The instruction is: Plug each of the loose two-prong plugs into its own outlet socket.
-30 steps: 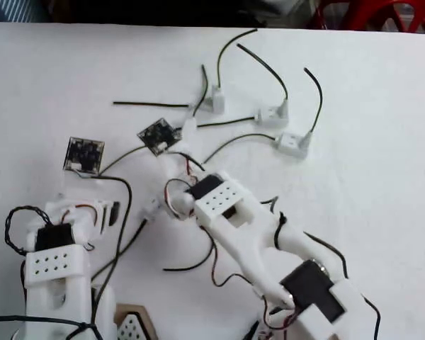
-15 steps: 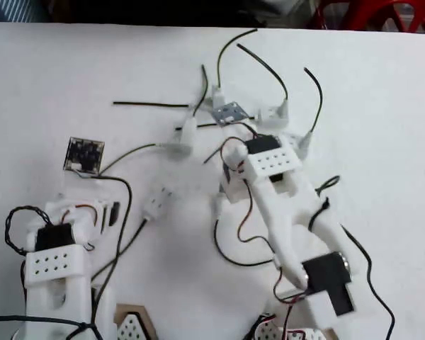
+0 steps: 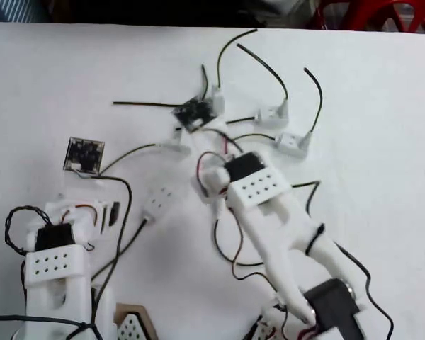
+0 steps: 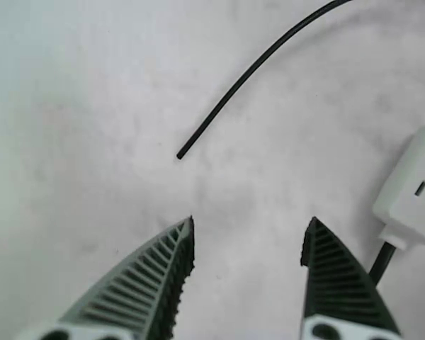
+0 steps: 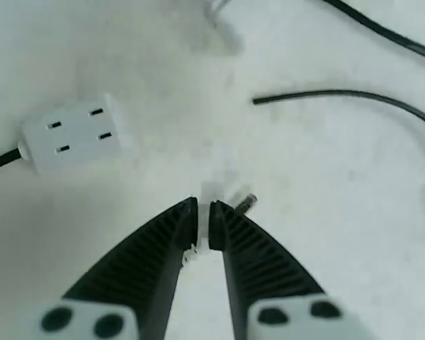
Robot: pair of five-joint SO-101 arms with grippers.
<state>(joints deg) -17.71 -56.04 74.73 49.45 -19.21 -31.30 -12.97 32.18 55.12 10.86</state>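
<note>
A white outlet socket block (image 3: 159, 201) (image 5: 74, 135) with several slots lies left of the table's middle, on a dark cord. White two-prong plugs on short dark cables lie at the far side: one (image 3: 216, 103), one (image 3: 273, 113), one (image 3: 292, 144), and one (image 3: 174, 139) nearer the block. My right gripper (image 5: 203, 211) is shut, its tips just over a small white plug piece with a metal prong (image 5: 245, 202) beside them; I cannot tell whether it is pinched. My left gripper (image 4: 248, 234) stands open over bare table, the outlet block's corner (image 4: 413, 190) beside it.
The right arm (image 3: 258, 191) stretches across the middle of the table, trailing thin wires. The left arm (image 3: 53, 262) sits at the near left. A loose dark cable end (image 4: 179, 154) lies ahead of the left fingers. The table's right side and far left are bare white.
The right arm swung from near the outlet block out to the right by the far plugs, then back left toward the middle. The left arm kept still.
</note>
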